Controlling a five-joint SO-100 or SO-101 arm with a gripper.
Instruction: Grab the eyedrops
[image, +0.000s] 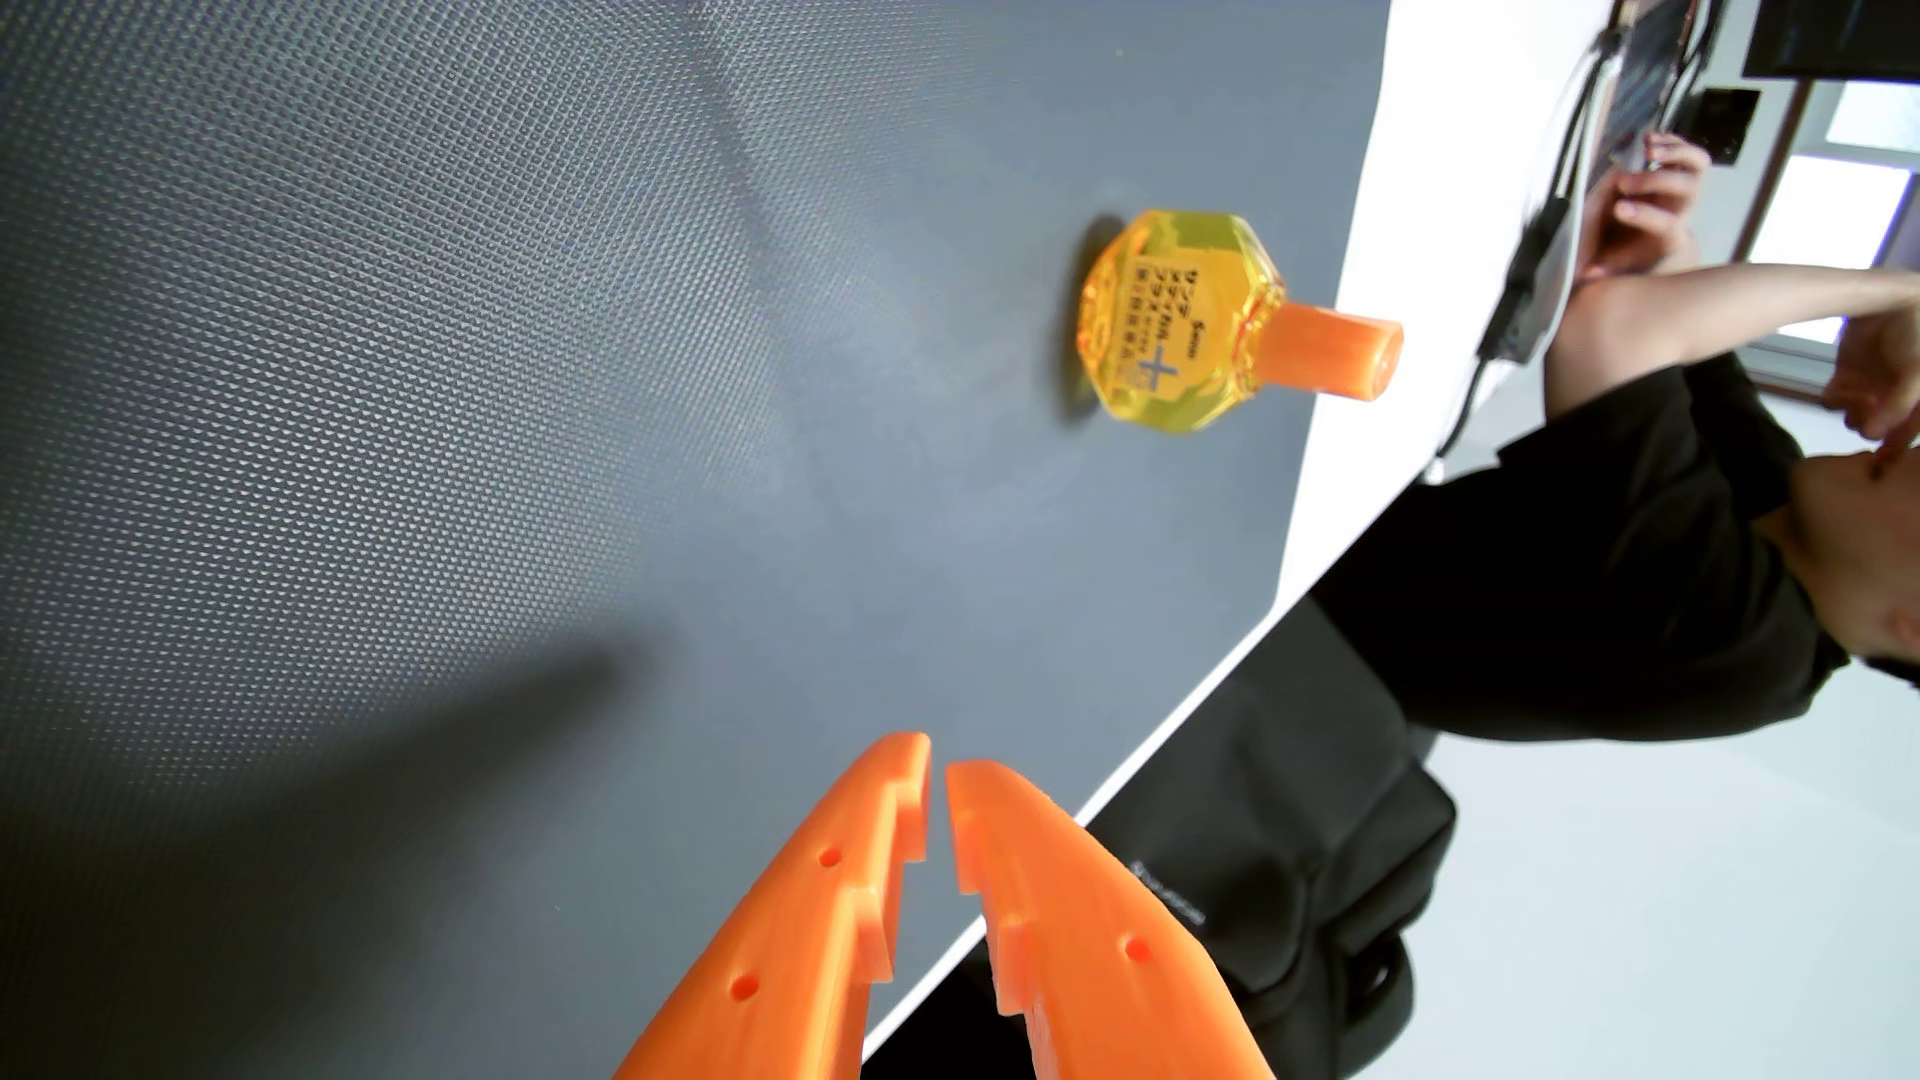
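In the wrist view, an orange two-finger gripper (937, 766) is reaching in from the bottom edge, its stepped inner teeth facing each other. The two fingertips are sitting almost together, with only a thin slit showing between them, and nothing is being held.

The fingers are hovering over a dark grey textured mat (436, 415) that is covering most of the picture. A soft shadow is lying on the mat to the left of the fingertips.

The eyedrops bottle (1179, 320) is standing on the mat, farther from the camera than the gripper and a little to the right, well apart from the fingertips. It is a clear yellow, faceted bottle with dark printed lettering and a blue cross on its face. Its orange cap (1340, 350) is pointing toward the right edge of the picture. The bottle is sitting close to the mat's right border, where a white table surface (1382, 436) is beginning.

Beyond the table, on the far right, a person in a dark top (1621, 582) is sitting, with one hand (1652, 203) raised near some hanging cables. A black bag (1288, 831) is resting below the table edge.
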